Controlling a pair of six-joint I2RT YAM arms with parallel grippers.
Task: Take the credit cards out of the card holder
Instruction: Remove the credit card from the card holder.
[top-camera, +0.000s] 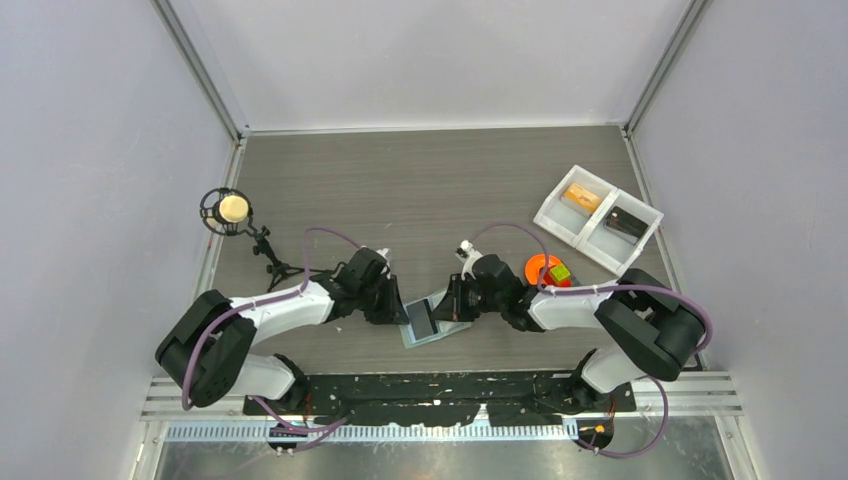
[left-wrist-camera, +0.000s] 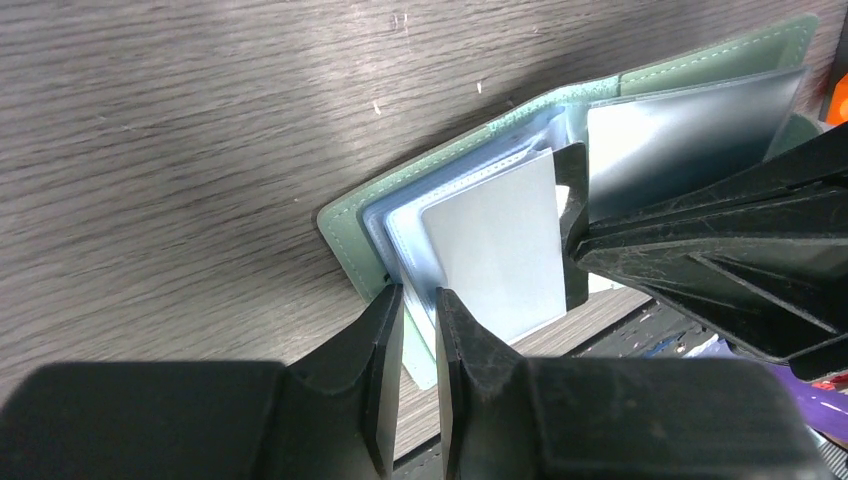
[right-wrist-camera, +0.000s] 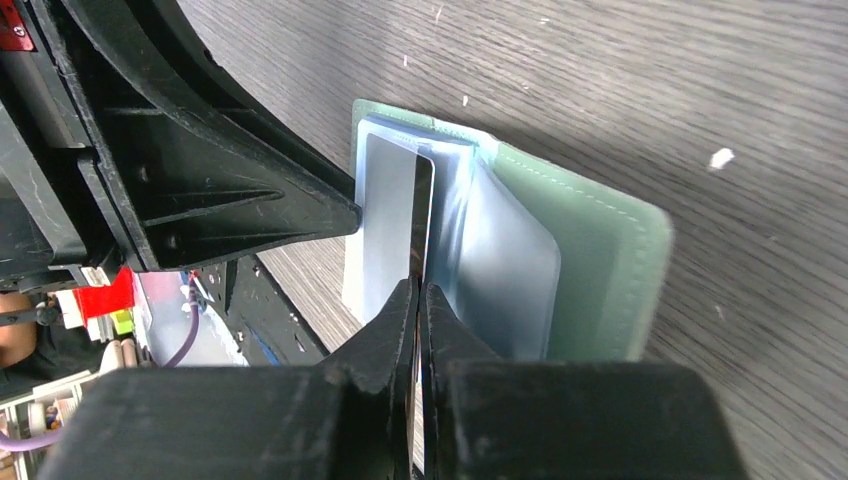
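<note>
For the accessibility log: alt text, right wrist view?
Right gripper pinched shut on the edge of a silver card in an open sage-green card holder with pale blue pockets, on a wood-grain table. The black tip of the left gripper meets the holder's edge.

Look to your far right on the grey woodgrain surface (top-camera: 420, 190) and you'll find a white two-compartment tray (top-camera: 575, 243) set at an angle — a tan item (top-camera: 581, 197) in one half, a dark item (top-camera: 625, 223) in the other. Nearer in sits an orange piece (top-camera: 540, 268) with a green-yellow block (top-camera: 559, 272) on it. On your left, a cream ball (top-camera: 233, 208) sits in a black ring above a small tripod (top-camera: 268, 255).
</note>
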